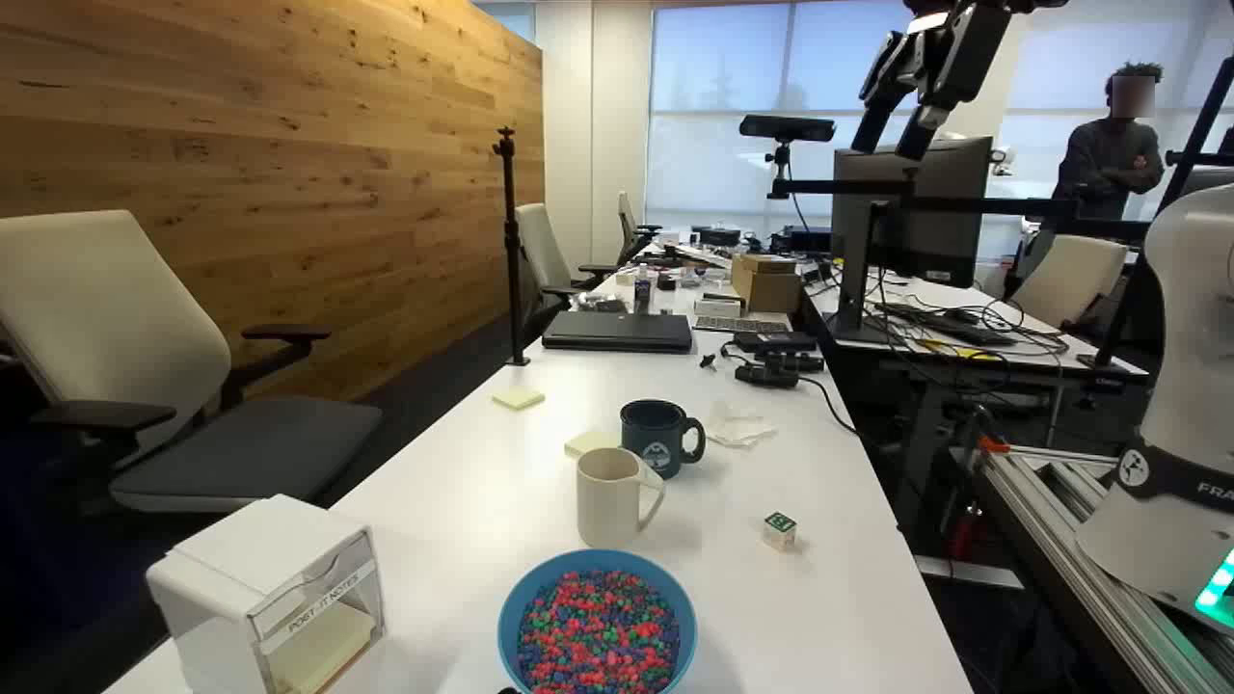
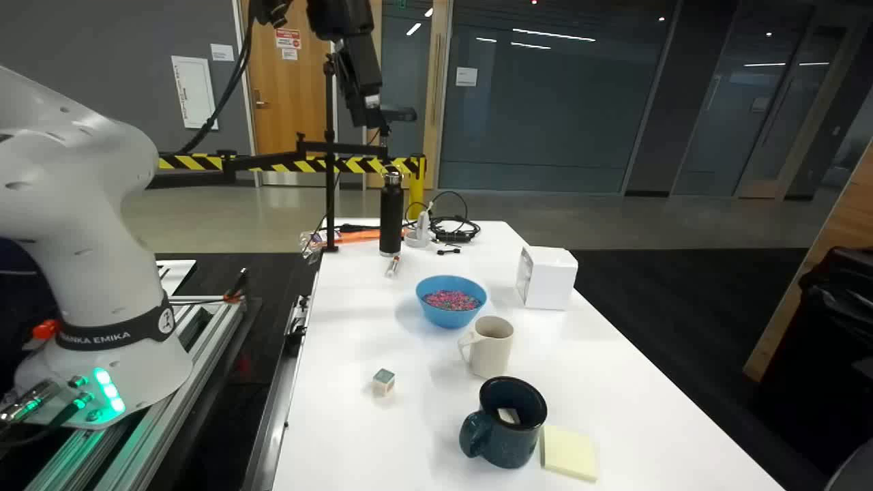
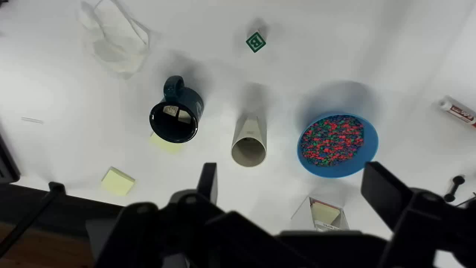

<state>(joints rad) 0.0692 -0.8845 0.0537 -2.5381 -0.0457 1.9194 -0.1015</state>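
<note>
Across the bottom of the wrist view, your gripper (image 3: pixel 290 175) is spread wide with nothing pinched and nothing touched; both exterior views have it way up at the top of the frame. Closest below it, you've got the cream mug (image 3: pixel 249 149) around mid-frame in the wrist view and the blue bowl (image 3: pixel 344 170) to its right, loaded with small colored bits (image 3: pixel 327 139).

If you come straight down, I'd worry about the right-hand finger (image 3: pixel 383 190) clipping the bowl, since it overlaps the lower right rim in that view. Tip that and the bits probably go everywhere. The mug looks narrow and easy to knock, and the dark mug (image 1: pixel 648 436) sits near it, so a shove could bang them together and rattle the pale blocks (image 3: pixel 171 110) inside.

Blind spots: your own gripper covers the lower part of the Post-it dispenser (image 3: pixel 305 217) in the wrist view, the sticky pad (image 3: pixel 166 144) center-left is half hidden by the dark mug, and the marker (image 3: pixel 459 111) gets chopped by the right edge. You also lose the bowl's near edge at the bottom of an exterior view.
</note>
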